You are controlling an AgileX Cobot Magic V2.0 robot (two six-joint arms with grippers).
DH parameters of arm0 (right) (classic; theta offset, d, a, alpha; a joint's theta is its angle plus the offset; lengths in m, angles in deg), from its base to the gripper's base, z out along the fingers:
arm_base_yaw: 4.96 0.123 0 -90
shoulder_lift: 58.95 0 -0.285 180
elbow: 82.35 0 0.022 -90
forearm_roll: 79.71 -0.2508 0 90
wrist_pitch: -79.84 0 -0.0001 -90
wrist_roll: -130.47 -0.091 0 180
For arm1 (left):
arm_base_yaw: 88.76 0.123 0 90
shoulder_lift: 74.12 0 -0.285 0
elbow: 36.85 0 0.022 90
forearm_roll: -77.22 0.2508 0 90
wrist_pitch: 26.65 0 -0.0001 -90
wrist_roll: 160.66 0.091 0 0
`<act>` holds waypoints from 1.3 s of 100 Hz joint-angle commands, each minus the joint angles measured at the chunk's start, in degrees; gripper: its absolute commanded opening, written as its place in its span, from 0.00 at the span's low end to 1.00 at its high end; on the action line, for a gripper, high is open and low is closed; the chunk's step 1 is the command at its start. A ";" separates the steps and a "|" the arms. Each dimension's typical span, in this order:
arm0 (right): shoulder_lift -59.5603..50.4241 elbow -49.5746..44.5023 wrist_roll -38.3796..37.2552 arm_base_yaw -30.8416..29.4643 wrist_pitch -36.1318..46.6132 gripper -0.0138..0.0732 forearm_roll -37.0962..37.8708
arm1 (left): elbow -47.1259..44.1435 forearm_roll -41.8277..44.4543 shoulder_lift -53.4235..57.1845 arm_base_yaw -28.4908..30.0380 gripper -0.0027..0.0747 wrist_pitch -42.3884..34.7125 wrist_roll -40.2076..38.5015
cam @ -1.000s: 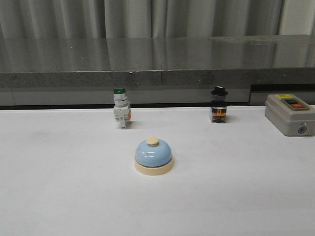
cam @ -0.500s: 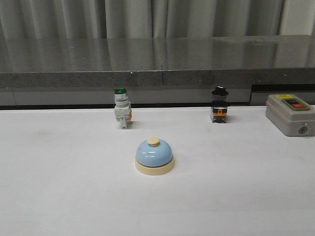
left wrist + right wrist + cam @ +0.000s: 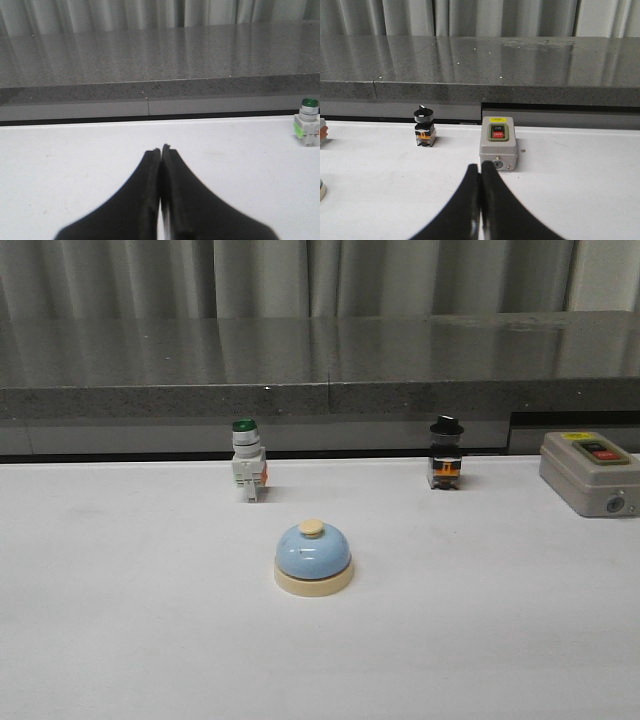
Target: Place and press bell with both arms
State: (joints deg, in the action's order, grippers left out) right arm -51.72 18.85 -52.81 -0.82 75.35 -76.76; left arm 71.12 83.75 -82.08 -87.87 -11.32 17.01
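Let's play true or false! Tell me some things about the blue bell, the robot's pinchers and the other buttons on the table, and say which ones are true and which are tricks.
1. The bell sits on the white table with nothing touching it. True.
2. The left gripper is wide open. False: its two black fingers are pressed together.
3. The green-capped switch is behind the bell and to its left in the front view. True.
4. The right gripper is holding the grey box. False: it is shut on nothing, and the box sits apart beyond its tips.
5. The black-capped switch is lying on top of the bell. False: it stands by itself near the table's back edge.
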 commanded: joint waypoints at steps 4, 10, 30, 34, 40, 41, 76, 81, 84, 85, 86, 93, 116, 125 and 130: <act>-0.85 0.83 0.38 -0.28 4.89 0.09 0.09 | -1.53 -0.47 2.05 1.50 0.01 -7.80 -0.57; -0.85 0.83 0.38 -0.28 4.89 0.09 0.09 | -2.31 -0.47 2.05 1.68 0.01 -8.40 -0.57; -0.85 0.83 0.38 -0.28 4.83 0.09 0.09 | -5.62 -0.08 2.05 1.75 0.01 -15.33 -0.57; -0.85 0.83 0.38 -0.28 4.83 0.09 0.09 | -6.25 -0.08 2.05 1.75 0.01 -16.12 -0.57; -0.85 0.83 0.38 -0.28 4.83 0.09 0.09 | -7.01 -0.08 2.05 1.75 0.01 -16.82 -0.57; -0.85 0.83 0.38 -0.28 4.83 0.09 0.09 | -7.22 -0.08 2.05 1.75 0.01 -17.06 -0.57; -0.85 0.83 0.38 -0.28 4.83 0.09 0.09 | -7.58 -0.08 2.05 1.75 0.01 -15.87 -0.57; -0.85 0.83 0.38 -0.28 4.83 0.09 0.09 | -7.58 -0.08 2.05 1.75 0.01 -15.87 -0.57; -0.85 0.83 0.38 -0.28 4.83 0.09 0.09 | -7.58 -0.08 2.05 1.75 0.01 -15.87 -0.57; -0.85 0.83 0.38 -0.28 4.83 0.09 0.09 | -7.58 -0.08 2.05 1.75 0.01 -15.87 -0.57; -0.85 0.83 0.38 -0.28 4.83 0.09 0.09 | -7.58 -0.08 2.05 1.75 0.01 -15.87 -0.57; -0.85 0.83 0.38 -0.28 4.83 0.09 0.09 | -7.58 -0.08 2.05 1.75 0.01 -15.87 -0.57; -0.85 0.83 0.38 -0.28 4.83 0.09 0.09 | -7.58 -0.08 2.05 1.75 0.01 -15.87 -0.57; -0.85 0.83 0.38 -0.28 5.06 0.09 0.09 | -7.58 -0.08 2.05 1.75 0.01 -15.87 -0.57; -0.85 0.90 0.38 -0.28 7.01 0.09 0.09 | -7.58 -0.08 2.05 1.75 0.01 -15.87 -0.57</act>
State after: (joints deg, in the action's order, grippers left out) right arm -51.72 18.85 -52.81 -0.82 75.57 -76.76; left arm 65.97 83.75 -81.71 -86.21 -22.75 17.01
